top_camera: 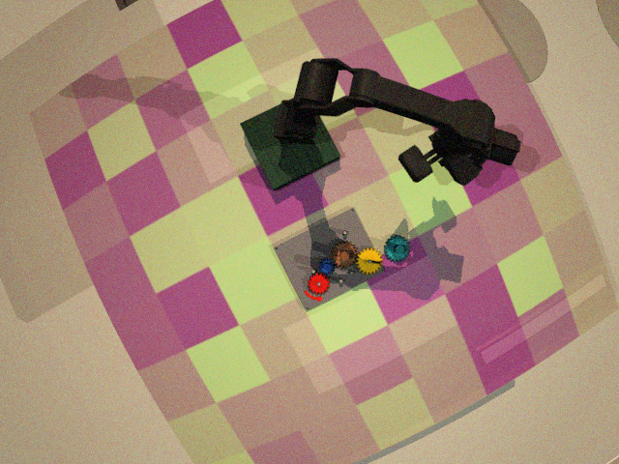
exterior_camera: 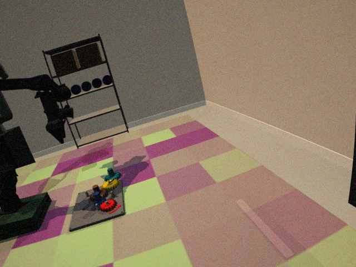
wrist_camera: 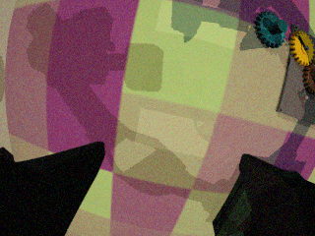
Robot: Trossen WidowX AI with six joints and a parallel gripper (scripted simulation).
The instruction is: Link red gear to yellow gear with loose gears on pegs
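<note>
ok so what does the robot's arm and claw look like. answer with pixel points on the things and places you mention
The arm (top_camera: 412, 97) (exterior_camera: 25, 83) is near-black all over, with chunky rounded joints and long flat-sided links. Its claw (wrist_camera: 173, 156) is black too, with wide fingers narrowing to blunt tips. No markings or cables can be made out.

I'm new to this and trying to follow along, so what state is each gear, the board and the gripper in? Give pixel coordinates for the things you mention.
Red gear (top_camera: 313, 288) (exterior_camera: 105, 207): on a peg
Yellow gear (top_camera: 366, 267) (exterior_camera: 108, 186) (wrist_camera: 298, 51): on a peg
Blue gear (top_camera: 326, 266) (exterior_camera: 97, 196): on the board
Brown gear (top_camera: 343, 253) (exterior_camera: 95, 188) (wrist_camera: 310, 81): on the board
Teal gear (top_camera: 397, 247) (exterior_camera: 110, 173) (wrist_camera: 271, 30): off the board
Grey board (top_camera: 298, 283) (exterior_camera: 83, 219) (wrist_camera: 290, 93): lying flat
Gripper (wrist_camera: 173, 156): open
</note>
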